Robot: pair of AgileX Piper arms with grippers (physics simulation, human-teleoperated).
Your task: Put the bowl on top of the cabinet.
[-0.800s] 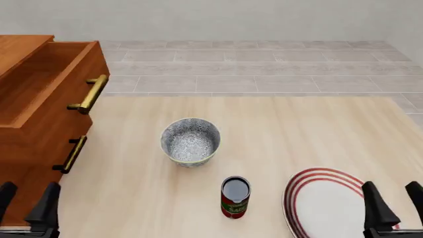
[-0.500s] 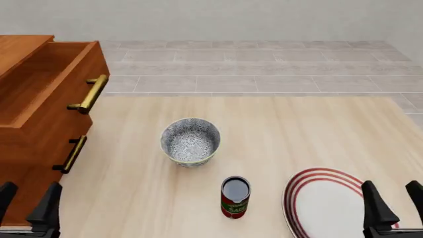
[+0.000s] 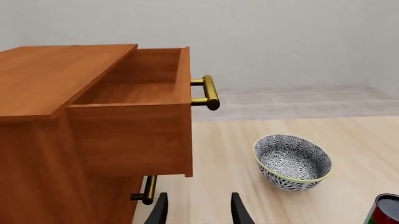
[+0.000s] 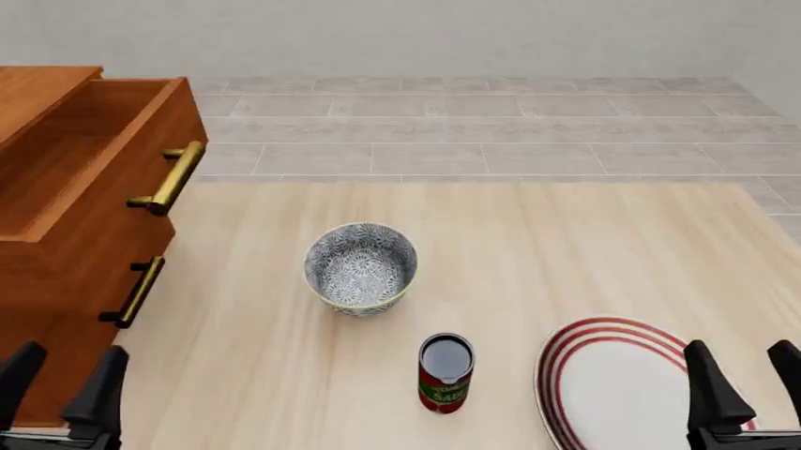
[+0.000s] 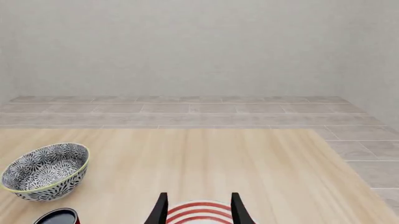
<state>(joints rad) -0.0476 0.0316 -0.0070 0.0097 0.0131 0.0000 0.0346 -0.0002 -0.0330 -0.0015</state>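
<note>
The bowl (image 4: 360, 266), white with a dense blue-grey pattern and a pale rim, stands upright on the table's middle left; it also shows as the bowl (image 3: 292, 162) and the bowl (image 5: 45, 171). The reddish-brown cabinet (image 4: 75, 234) fills the left side, its top drawer (image 3: 146, 105) pulled out and empty. My left gripper (image 4: 63, 384) is open at the near left edge, in front of the cabinet and well short of the bowl. My right gripper (image 4: 744, 380) is open at the near right, over the plate.
A red can (image 4: 445, 371) stands in front of the bowl, toward me. A red-ringed white plate (image 4: 613, 384) lies at the near right. Brass handles (image 4: 169, 178) stick out from the cabinet's drawers toward the bowl. Bare table (image 4: 564, 244) lies beyond the plate.
My left gripper has shifted slightly to the right along the near edge. The bowl, can, plate and right gripper have not moved.
</note>
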